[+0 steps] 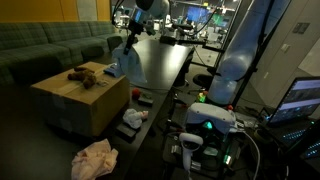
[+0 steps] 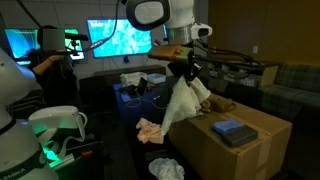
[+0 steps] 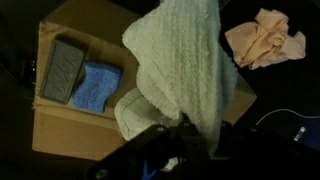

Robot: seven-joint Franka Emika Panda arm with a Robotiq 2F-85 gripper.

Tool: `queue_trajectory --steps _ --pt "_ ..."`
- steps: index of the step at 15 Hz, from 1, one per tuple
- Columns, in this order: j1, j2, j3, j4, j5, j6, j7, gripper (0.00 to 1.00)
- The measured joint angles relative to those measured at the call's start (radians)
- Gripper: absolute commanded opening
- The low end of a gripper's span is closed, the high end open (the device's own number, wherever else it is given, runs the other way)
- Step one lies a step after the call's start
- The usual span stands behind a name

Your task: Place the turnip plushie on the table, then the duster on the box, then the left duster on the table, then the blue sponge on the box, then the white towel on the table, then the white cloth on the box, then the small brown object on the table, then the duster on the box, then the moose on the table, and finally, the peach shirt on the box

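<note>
My gripper [image 2: 185,68] is shut on the white towel [image 2: 180,105], which hangs down in a long fold beside the tan box [image 2: 250,150]. In the wrist view the towel [image 3: 180,70] drapes from the gripper [image 3: 185,125] over the box [image 3: 60,125]. From the far side, an exterior view has the gripper [image 1: 128,45] and towel [image 1: 122,62] between the box [image 1: 80,100] and the black table [image 1: 165,60]. The brown moose [image 1: 82,74] lies on the box. The blue sponge [image 3: 95,88] rests on the box too. The peach shirt [image 3: 265,40] lies on the table.
A grey block [image 3: 65,68] sits next to the blue sponge on the box. A small white cloth [image 1: 133,118] lies on the table. A green sofa [image 1: 50,45] stands behind the box. Monitors [image 2: 125,40] hang on the wall.
</note>
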Motion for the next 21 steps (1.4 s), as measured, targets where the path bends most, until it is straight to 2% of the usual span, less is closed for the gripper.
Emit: queue_trajectory --steps 3,7,16,21 --pt "0.025 0.006 -0.067 -0.053 -0.066 0.044 0.03 0.03" --pt "0.038 0.072 -0.102 -0.128 -0.159 0.202 0.122 0.03" --pt "0.041 0.368 -0.11 -0.153 -0.243 0.461 0.279 0.03" --pt "0.023 0.493 -0.094 -0.151 -0.28 0.559 0.339 0.03"
